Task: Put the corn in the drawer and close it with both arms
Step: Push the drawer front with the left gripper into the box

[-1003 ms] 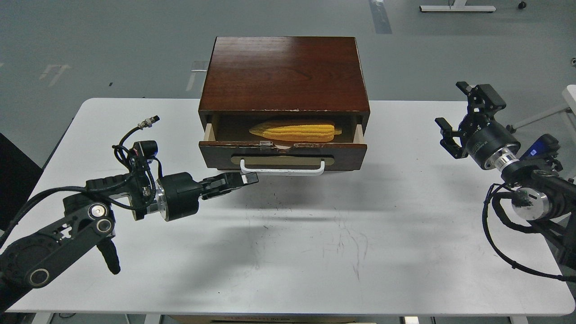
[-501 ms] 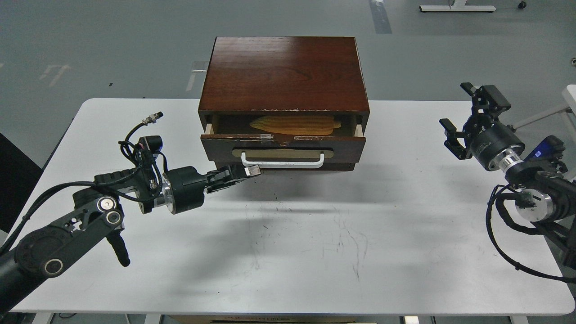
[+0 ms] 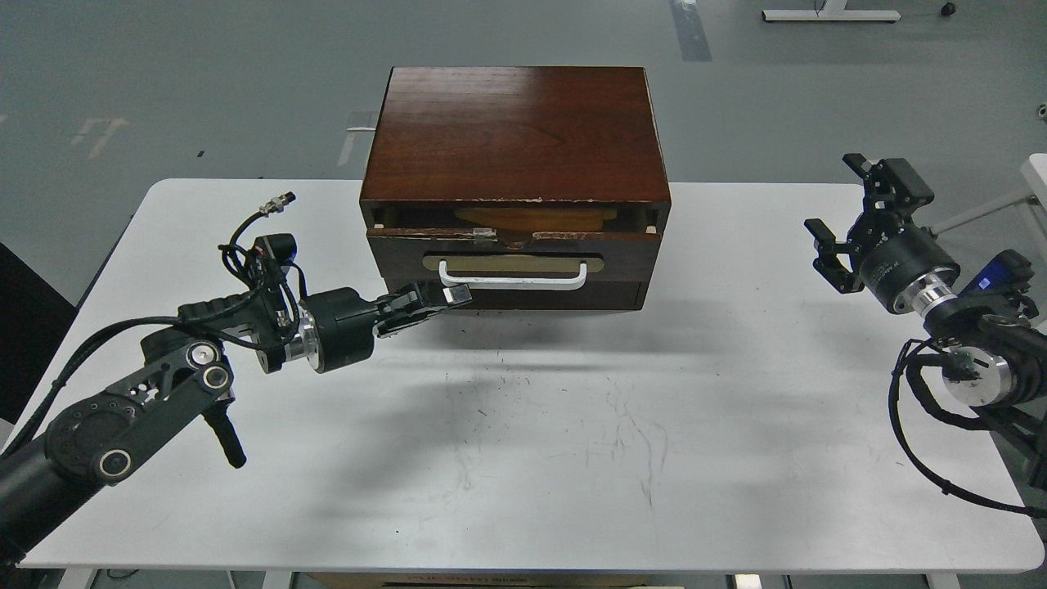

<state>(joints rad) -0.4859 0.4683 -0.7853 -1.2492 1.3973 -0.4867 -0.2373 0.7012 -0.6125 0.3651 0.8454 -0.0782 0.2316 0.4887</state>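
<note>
Drawer [image 3: 515, 249] pushed nearly shut by left gripper [image 3: 446, 296]; corn [image 3: 536, 218] now mostly hidden; right gripper [image 3: 859, 221] drifted slightly right.

A robot lab: plain white table [image 3: 523, 458], grey painted floor [image 3: 164, 82] w/ tape marks, equipment stand base [image 3: 830, 14] behind.

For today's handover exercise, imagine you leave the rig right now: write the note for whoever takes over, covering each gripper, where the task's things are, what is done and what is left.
Left gripper: fingers shut, holding nothing, tip against the left end of the white handle, pushing.
Right gripper: open, empty, held above the table well to the right of the cabinet.
Corn: inside the drawer, only a strip visible through the gap.
Done: corn is in; drawer is mostly pushed in.
Left: close the remaining narrow gap at the top, then back the left arm off.
</note>
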